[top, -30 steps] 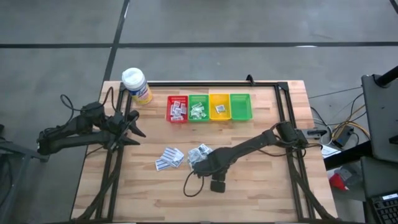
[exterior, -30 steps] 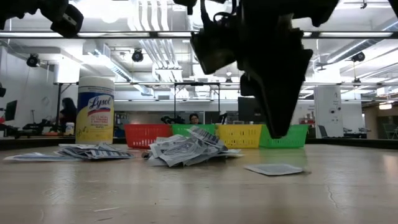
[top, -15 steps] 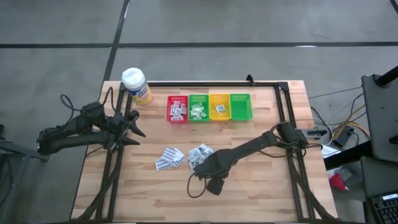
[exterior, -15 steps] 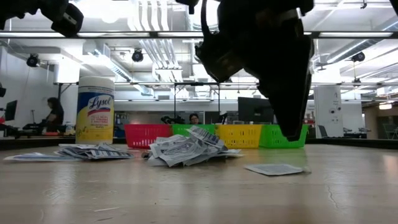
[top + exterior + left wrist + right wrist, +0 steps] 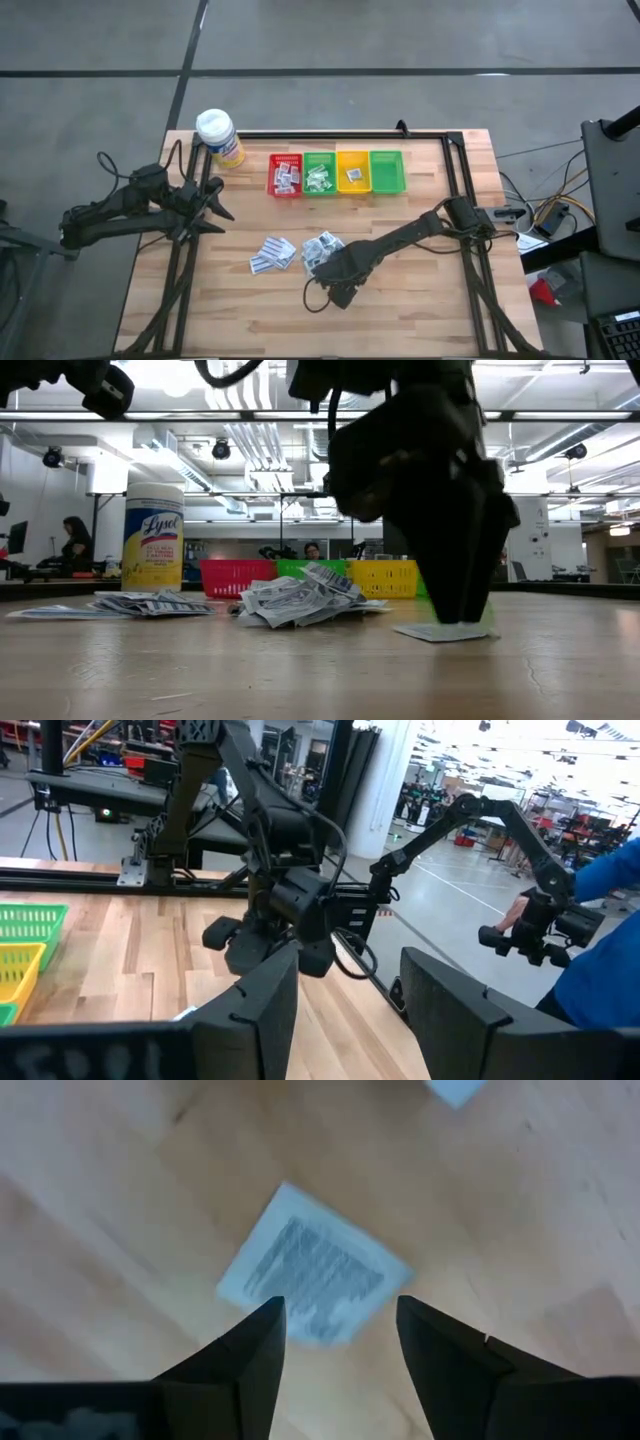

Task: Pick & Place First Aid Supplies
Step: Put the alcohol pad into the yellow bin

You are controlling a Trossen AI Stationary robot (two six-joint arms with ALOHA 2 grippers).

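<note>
The right end effector (image 5: 338,293) hangs low over the bench (image 5: 420,300), on the near side of the loose pile of packets (image 5: 322,247) and well apart from the row of bins. Its two fingers (image 5: 250,1355) stand apart, straddling a single flat white packet (image 5: 313,1270) that lies alone on the wood with its grey print facing up. The low view shows the fingertips right down at that packet (image 5: 440,631), so the spread looks chosen to take the packet's width between them. Whether the tips already touch it cannot be told. The packet lies flat, which makes it awkward to pinch; the fingers probably need to press close to the wood and catch its edges.

The left end effector (image 5: 212,199) waits off to the far left of the pile, beside the yellow bottle (image 5: 219,137), fingers (image 5: 265,1000) apart and holding nothing, clear of the working arm.

The rest of the supplies sit in two places. A fanned heap (image 5: 272,254) lies just beside the main pile, and more packets already rest in the red bin (image 5: 285,174), the green bin (image 5: 319,174) and the yellow bin (image 5: 353,172). The second green bin (image 5: 387,171), at the end of the row farthest from the bottle, shows nothing inside. The sorting seems partly done, with much of the pile still to go. Taking the stray packet first makes sense, since nothing overlaps it.
</note>
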